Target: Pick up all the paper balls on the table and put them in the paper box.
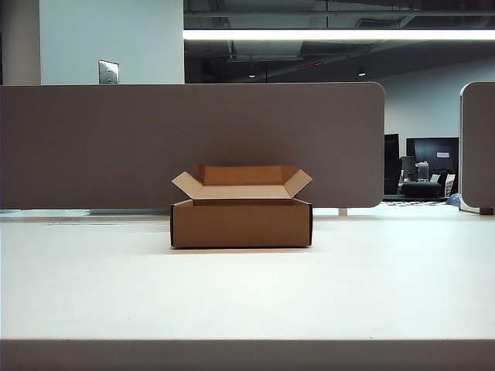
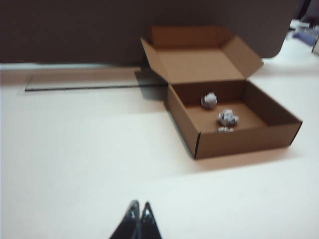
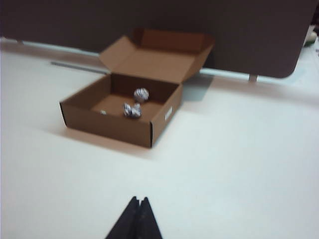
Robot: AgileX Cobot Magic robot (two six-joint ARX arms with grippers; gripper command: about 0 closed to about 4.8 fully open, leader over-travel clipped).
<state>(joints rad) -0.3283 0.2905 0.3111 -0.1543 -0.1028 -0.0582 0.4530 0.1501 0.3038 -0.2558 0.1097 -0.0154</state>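
The brown paper box (image 1: 241, 222) stands open in the middle of the off-white table (image 1: 247, 294), flaps spread. Inside it lie paper balls: one (image 2: 209, 100) near the back wall, a second (image 2: 228, 118) in the middle, and a third (image 2: 224, 130) half hidden behind the near wall. The right wrist view shows the box (image 3: 119, 107) with two balls (image 3: 141, 94) (image 3: 132, 110). My left gripper (image 2: 140, 204) is shut and empty, well back from the box over bare table. My right gripper (image 3: 139, 199) is shut and empty too, also far from the box. Neither arm shows in the exterior view.
A grey partition panel (image 1: 193, 143) runs behind the box along the table's far edge, with a second panel (image 1: 478, 147) at the far right. A thin dark strip (image 2: 94, 88) lies on the table beside the box.
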